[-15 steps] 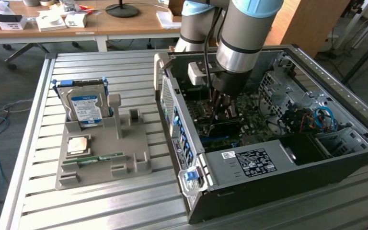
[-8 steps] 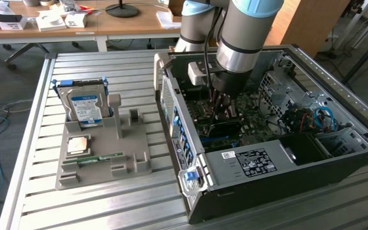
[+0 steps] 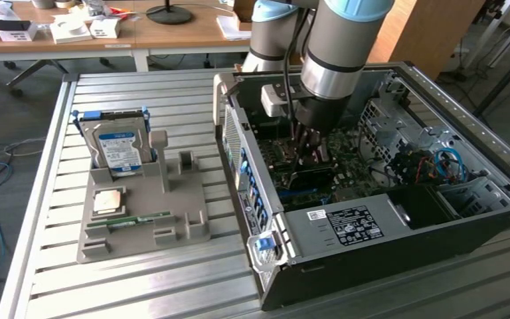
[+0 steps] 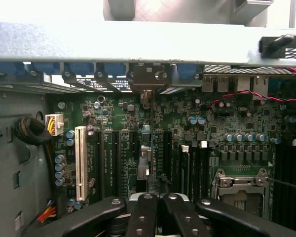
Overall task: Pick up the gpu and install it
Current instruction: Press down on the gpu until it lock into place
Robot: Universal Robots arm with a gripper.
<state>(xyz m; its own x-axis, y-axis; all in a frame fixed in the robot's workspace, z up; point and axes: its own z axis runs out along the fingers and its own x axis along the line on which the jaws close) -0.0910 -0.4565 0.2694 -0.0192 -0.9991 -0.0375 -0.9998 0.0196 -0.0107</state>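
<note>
The open computer case [image 3: 388,219] is black outside with bare grey metal inside, and its motherboard [image 4: 113,143] is dark green with a white slot [image 4: 80,163], black slots and light-blue capacitors. The arm [image 3: 344,46] is silver-grey with a pale blue band, its gripper [image 4: 155,217] is black, and red-and-black twisted wires [image 4: 246,96] cross the board. On the grey slatted table [image 3: 149,286] a beige-grey holder [image 3: 149,212] carries a silver hard drive [image 3: 119,147] with a blue-white label and a slim green memory stick [image 3: 131,220].
</note>
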